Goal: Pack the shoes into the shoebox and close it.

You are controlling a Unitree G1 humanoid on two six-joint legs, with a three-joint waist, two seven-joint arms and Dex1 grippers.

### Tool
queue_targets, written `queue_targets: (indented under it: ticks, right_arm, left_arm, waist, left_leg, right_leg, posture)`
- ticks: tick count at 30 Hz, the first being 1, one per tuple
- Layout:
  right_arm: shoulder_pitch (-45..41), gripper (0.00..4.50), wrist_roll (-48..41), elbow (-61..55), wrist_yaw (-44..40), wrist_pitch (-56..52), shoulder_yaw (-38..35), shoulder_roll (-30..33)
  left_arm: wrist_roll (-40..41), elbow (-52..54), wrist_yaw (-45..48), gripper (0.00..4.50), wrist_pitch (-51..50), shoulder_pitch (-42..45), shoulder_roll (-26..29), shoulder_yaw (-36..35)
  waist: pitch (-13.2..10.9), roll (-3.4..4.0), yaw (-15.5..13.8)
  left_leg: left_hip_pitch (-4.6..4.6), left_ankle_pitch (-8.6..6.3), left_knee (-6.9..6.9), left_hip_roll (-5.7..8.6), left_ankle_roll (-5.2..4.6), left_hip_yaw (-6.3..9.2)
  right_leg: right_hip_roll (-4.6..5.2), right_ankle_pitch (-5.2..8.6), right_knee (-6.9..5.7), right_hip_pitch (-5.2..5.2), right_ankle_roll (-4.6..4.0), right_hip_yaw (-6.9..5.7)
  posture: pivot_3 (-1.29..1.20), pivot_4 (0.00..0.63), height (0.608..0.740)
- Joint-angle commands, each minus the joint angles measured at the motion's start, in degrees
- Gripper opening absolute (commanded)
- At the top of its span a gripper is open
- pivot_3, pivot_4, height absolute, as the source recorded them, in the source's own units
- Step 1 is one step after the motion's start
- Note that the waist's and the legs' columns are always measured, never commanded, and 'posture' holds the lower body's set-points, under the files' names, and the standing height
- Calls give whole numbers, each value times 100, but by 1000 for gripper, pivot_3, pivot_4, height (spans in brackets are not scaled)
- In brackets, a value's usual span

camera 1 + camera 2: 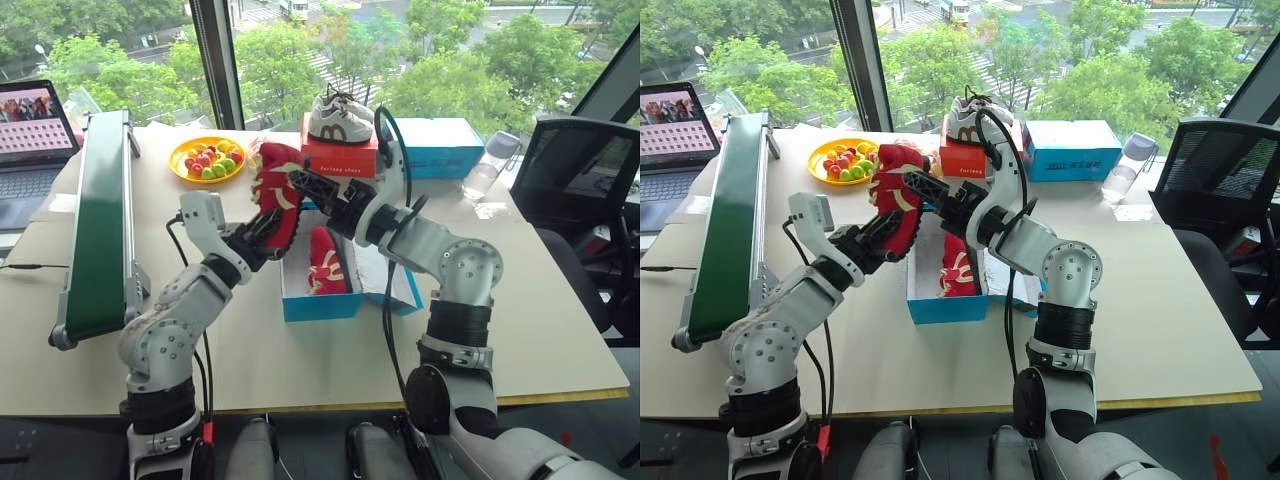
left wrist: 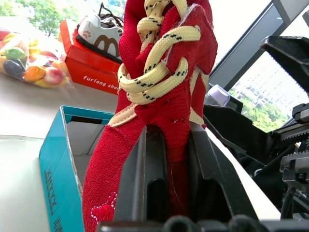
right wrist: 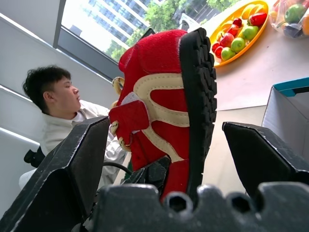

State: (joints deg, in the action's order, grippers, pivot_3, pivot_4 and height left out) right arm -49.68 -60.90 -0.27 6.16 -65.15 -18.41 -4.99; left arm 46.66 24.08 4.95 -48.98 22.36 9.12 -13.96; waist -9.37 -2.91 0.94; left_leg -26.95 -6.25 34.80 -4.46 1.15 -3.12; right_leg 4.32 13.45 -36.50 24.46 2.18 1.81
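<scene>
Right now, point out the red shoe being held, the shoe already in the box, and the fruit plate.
held red shoe point(image 1: 277, 195), left eye view, its side panel.
red shoe in the shoebox point(image 1: 325, 262), left eye view, its upper.
fruit plate point(image 1: 180, 168), left eye view, its yellow rim.

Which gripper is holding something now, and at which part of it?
The left gripper holds a red shoe at its opening edge, below the laces. The right gripper is open around it.
</scene>
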Motion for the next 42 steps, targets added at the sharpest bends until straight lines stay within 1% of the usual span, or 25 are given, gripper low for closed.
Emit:
queue_targets:
  ticks: [1,7,16,17,18,19,23,24,27,28,29,34,36,37,38,39,42]
  right_arm:
    - [-101,4500,-2,-65,-166,205,127,15]
    - [-6,4500,293,5,-325,314,322,174]
    - [59,4500,437,94,-386,413,396,138]
    - [63,4089,436,102,-378,433,388,126]
    - [67,3975,435,108,-361,456,376,113]
    - [69,3761,435,111,-349,474,368,104]
    - [44,2350,401,100,-323,513,328,97]
    - [34,2095,394,97,-324,513,322,93]
    - [12,1137,431,70,-384,505,384,115]
    - [6,925,422,58,-410,498,398,116]
    - [0,736,412,47,-416,495,403,112]
    - [-45,736,364,5,-368,478,358,79]
    - [-112,727,331,54,-230,503,245,42]
    - [-166,727,325,116,-108,532,155,22]
    - [-212,727,358,180,-18,552,99,30]
    - [-248,727,408,261,60,562,57,49]
    - [-282,727,594,617,279,556,-49,125]
  left_arm:
    - [144,341,-15,314,93,88,-113,203]
    - [193,370,-65,314,111,128,-115,178]
    - [211,410,-100,314,121,104,-76,285]
    - [211,410,-110,300,126,102,-81,287]
    - [213,408,-117,300,129,101,-83,288]
    - [213,407,-121,300,132,99,-83,289]
    - [194,380,-117,300,145,97,-55,276]
    - [177,372,-114,300,148,99,-43,284]
    - [171,374,-94,300,150,103,-30,309]
    - [157,382,-77,300,156,102,-18,330]
    - [95,385,-55,300,174,99,17,368]
    - [-183,356,29,300,323,28,164,514]
    - [-250,377,101,1076,414,-21,212,543]
    - [-331,401,132,1249,410,-49,290,604]
    - [-358,428,197,1687,396,-82,364,646]
    - [-370,459,296,2023,397,-127,449,673]
    - [-657,546,604,2023,541,-338,863,737]
  waist:
    - [0,0,-2]
    - [0,0,3]
    - [0,0,1]
    - [0,0,1]
    - [0,0,0]
    - [0,0,-1]
    - [0,0,-3]
    - [0,0,-3]
    - [0,0,-2]
    - [0,0,-2]
    - [0,0,-2]
    - [0,0,-2]
    - [0,0,-3]
    - [0,0,-3]
    - [0,0,-2]
    - [0,1,-2]
    - [0,1,4]
  left_leg:
    - [-1,0,0,0,0,0]
    - [-14,-1,-3,-1,-3,0]
    - [-19,-4,0,-1,-7,0]
    - [-19,-4,0,-1,-7,0]
    - [-18,-4,0,-1,-7,0]
    - [-19,-4,0,-1,-7,0]
    - [-20,-4,-1,-1,-7,1]
    - [-20,-4,-1,-1,-7,0]
    - [-20,-4,0,-1,-7,1]
    - [-20,-4,0,-1,-7,1]
    - [-20,-4,0,-1,-7,1]
    - [-20,-4,-1,-1,-7,1]
    - [-20,-4,-1,-1,-7,0]
    - [-20,-4,-1,-1,-7,0]
    - [-20,-4,-1,-1,-7,1]
    - [-20,-4,-2,-2,-7,0]
    - [-20,-4,-1,-1,-7,0]
  right_leg:
    - [0,0,5,-1,0,0]
    - [-1,-3,33,-1,4,-2]
    - [-1,-5,35,0,6,-4]
    - [-1,-5,35,0,6,-4]
    - [-1,-5,35,0,7,-4]
    - [-1,-5,36,0,7,-4]
    - [-1,-5,37,0,7,-5]
    - [-1,-5,37,0,7,-5]
    - [-1,-5,36,0,7,-5]
    - [-1,-5,36,0,7,-5]
    - [-1,-5,36,0,7,-5]
    - [-1,-5,37,0,7,-5]
    - [-1,-5,37,0,7,-5]
    - [-1,-5,37,0,7,-5]
    - [-1,-5,36,0,7,-5]
    - [-1,-5,35,2,6,-5]
    - [0,-5,37,2,6,-5]
  posture:
    - [0,150,735]
    - [0,150,735]
    - [0,150,735]
    - [0,150,735]
    - [0,150,735]
    - [0,150,735]
    - [0,150,735]
    - [0,150,735]
    - [0,150,735]
    - [0,150,735]
    - [0,150,735]
    - [0,150,735]
    - [0,150,735]
    - [0,150,735]
    - [0,150,735]
    - [0,150,735]
    - [0,150,735]
